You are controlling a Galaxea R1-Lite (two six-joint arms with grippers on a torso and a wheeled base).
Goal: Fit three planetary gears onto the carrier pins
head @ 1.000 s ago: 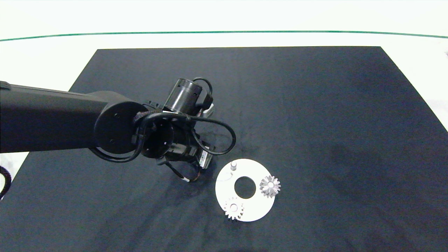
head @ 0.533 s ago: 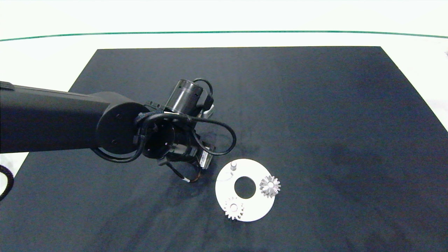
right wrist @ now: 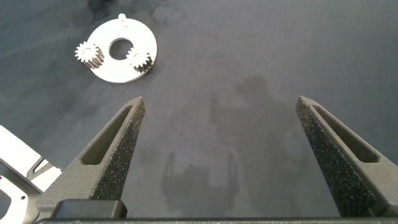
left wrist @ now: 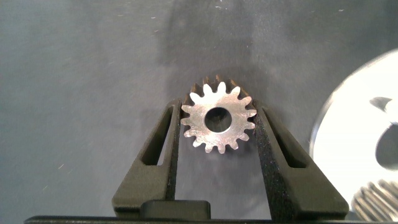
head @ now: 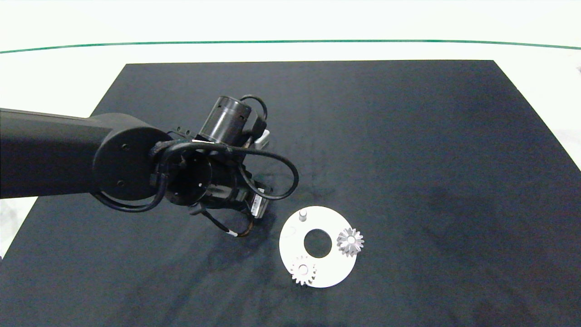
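A black mat covers the white tabletop. At centre left of the head view, the left tool is clamped on the third gear. Right of it the white disc carries two gears and one bare pin. The gear could jam if lowered tilted or off-centre. The right tool hangs wide open, out of that view.

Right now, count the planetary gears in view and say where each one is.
3. Two gears sit on pins of the white disc: one at its near edge, one at its right edge. The third gear is between the left tool's fingers.
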